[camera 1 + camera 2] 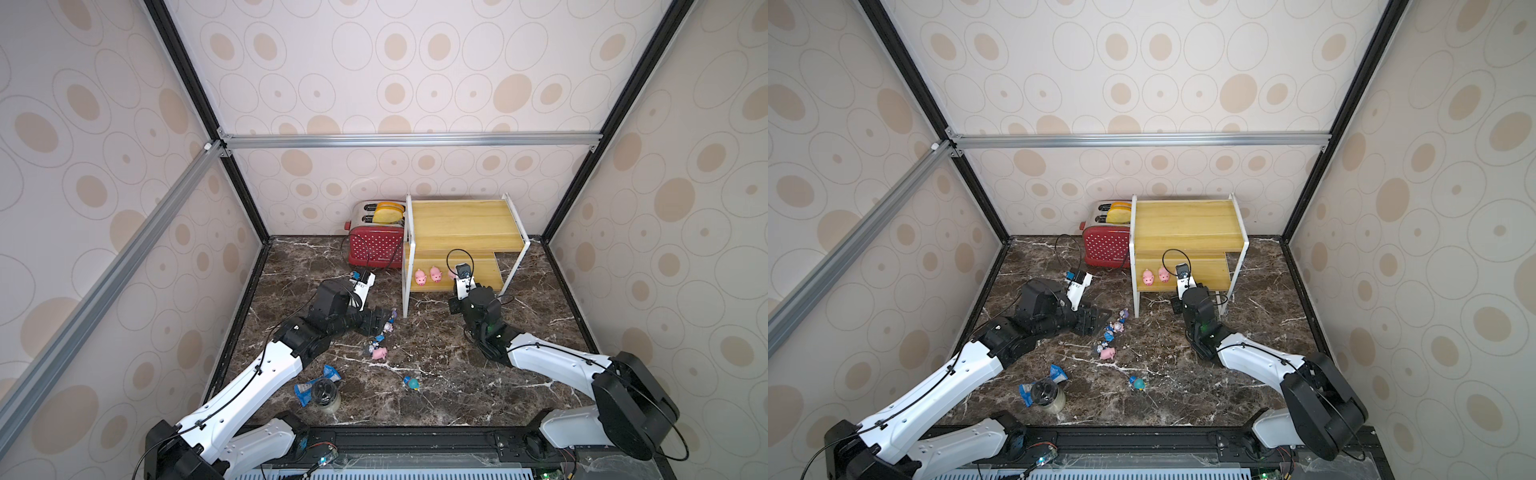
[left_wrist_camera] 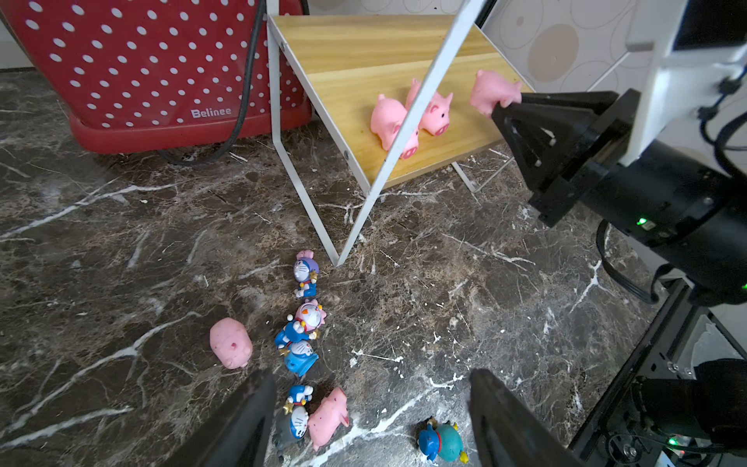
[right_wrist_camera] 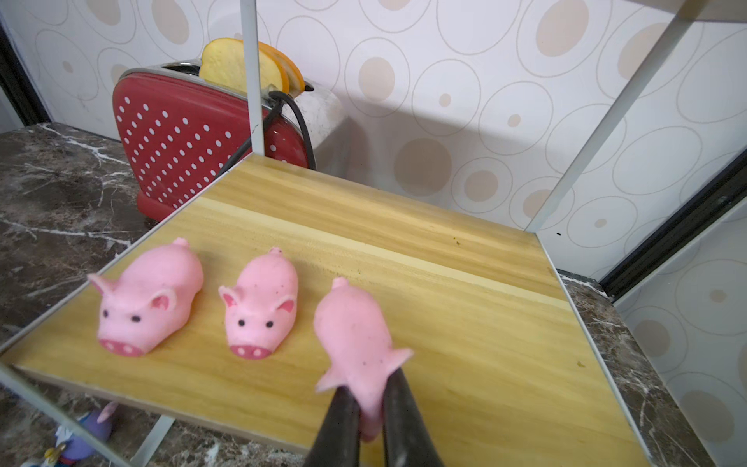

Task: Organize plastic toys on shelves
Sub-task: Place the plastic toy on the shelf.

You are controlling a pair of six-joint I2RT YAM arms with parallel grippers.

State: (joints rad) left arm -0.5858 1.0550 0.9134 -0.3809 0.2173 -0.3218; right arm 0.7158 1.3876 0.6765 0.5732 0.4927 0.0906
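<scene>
Yellow lower shelf (image 3: 444, 283), right end effector (image 3: 370, 384) clamping pig (image 3: 351, 323) by head, tail toward wall (image 3: 465, 101), left end effector (image 2: 372, 376) spread

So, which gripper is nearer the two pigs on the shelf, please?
Right. The right gripper holds a third pig beside the two pigs; the left gripper hangs open over table toys.

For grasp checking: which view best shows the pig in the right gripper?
Right wrist: the pig is close, pinched at its snout. Left wrist shows it smaller, side-on; a top view, only a sliver.
</scene>
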